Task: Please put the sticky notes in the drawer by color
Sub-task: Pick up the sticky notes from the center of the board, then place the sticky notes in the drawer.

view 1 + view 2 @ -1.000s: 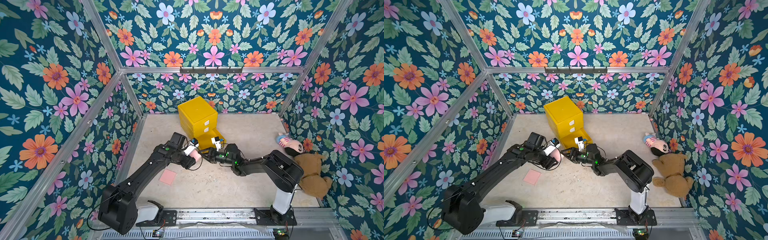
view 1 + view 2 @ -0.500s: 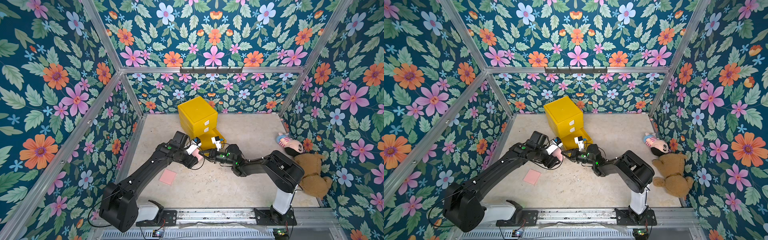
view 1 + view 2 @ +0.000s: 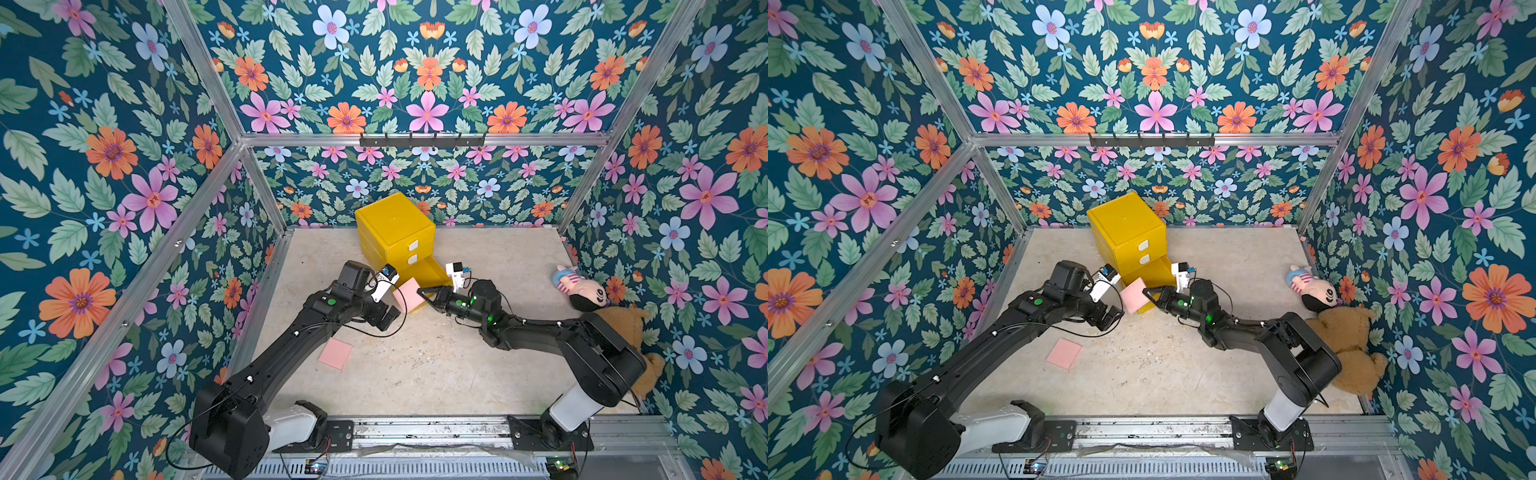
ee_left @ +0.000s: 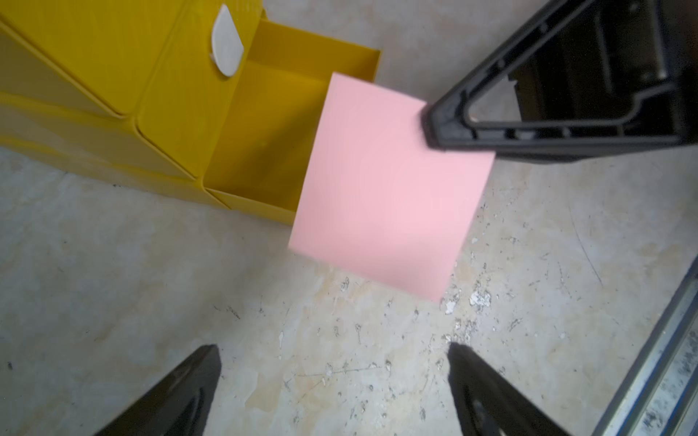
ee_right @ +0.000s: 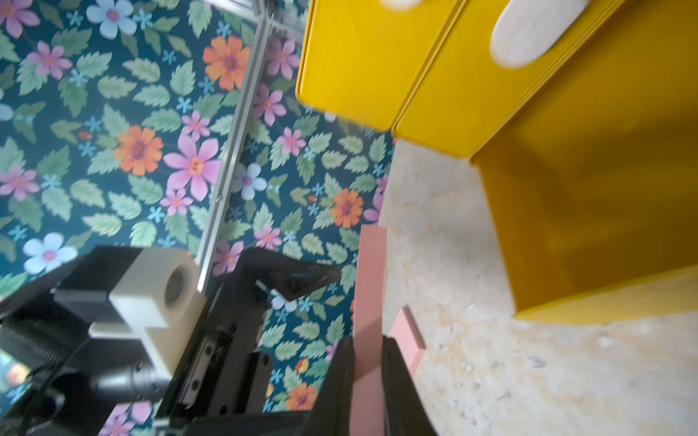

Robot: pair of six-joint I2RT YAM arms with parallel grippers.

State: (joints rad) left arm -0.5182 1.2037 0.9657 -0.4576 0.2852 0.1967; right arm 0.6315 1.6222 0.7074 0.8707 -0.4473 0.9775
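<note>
Table (image 3: 457,374) bears drawer (image 3: 395,224), pink note (image 3: 336,353), apparently toys (image 3: 579,286).

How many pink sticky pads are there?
2: held pad in the jaws of the right gripper by the open drawer; loose pad flat on the table. Drawers may hide more.

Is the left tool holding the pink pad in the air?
No, the left tool stands open and empty; the right tool pinches the pink pad by its edge.
</note>
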